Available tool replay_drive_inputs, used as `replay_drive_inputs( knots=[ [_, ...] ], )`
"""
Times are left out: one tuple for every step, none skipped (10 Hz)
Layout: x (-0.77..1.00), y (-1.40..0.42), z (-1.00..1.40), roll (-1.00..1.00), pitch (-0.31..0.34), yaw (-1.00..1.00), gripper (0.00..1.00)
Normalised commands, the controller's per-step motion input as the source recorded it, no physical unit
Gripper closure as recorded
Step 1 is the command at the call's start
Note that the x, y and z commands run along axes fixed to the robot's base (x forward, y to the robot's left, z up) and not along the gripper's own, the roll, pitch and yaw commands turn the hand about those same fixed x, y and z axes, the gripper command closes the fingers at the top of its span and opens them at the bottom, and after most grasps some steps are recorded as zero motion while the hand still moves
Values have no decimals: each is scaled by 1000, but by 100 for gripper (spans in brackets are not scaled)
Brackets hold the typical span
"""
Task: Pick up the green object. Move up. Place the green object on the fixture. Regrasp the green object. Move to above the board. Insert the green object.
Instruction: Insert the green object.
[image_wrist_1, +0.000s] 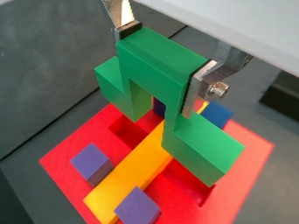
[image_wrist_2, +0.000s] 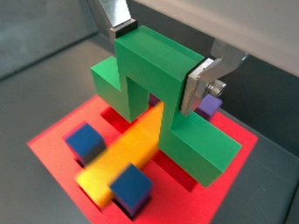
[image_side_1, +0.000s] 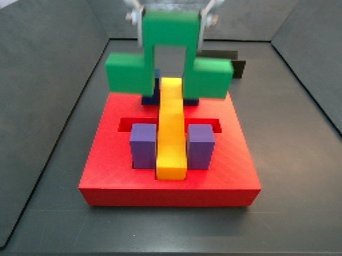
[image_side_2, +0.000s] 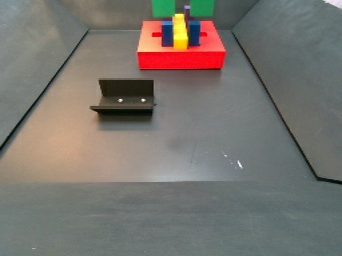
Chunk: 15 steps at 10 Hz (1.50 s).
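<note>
One gripper (image_wrist_1: 163, 57) clamping green object (image_wrist_1: 163, 105), above red board (image_side_1: 120, 175), open floor (image_side_2: 174, 130) around fixture (image_side_2: 124, 97)

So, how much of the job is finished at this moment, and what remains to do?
Pickup and regrasp look done: the fixture stands bare, and the gripper is shut on the green object. In hand: the green object hangs over the board, straddling the yellow bar in a side view. Left: the insertion; whether it already touches the board I cannot tell.
</note>
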Motion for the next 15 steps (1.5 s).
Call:
replay_drive_inputs(
  knots=[
    [-234, -66, -480, 33, 0, 131, 100],
    [-34, -51, -477, 0, 0, 137, 100],
    [43, -57, -294, 0, -14, 83, 100],
    [300, -80, -106, 0, 0, 66, 100],
    [306, -29, -14, 0, -13, 74, 100],
    [0, 0, 0, -60, -139, 106, 100],
    [-120, 0, 0, -86, -220, 60, 100],
    [-237, 0, 0, -50, -246, 20, 100],
    [-271, 0, 94, -57, -284, 0, 100],
    [-49, 29, 400, -47, -260, 0, 100],
    [0, 0, 463, -43, -284, 0, 100],
    [0, 0, 337, -44, -251, 0, 100],
    [0, 0, 20, 0, -121, 0, 100],
    [54, 0, -49, 43, -11, 0, 100],
    [169, 0, -243, 44, 0, 0, 100]
  ],
)
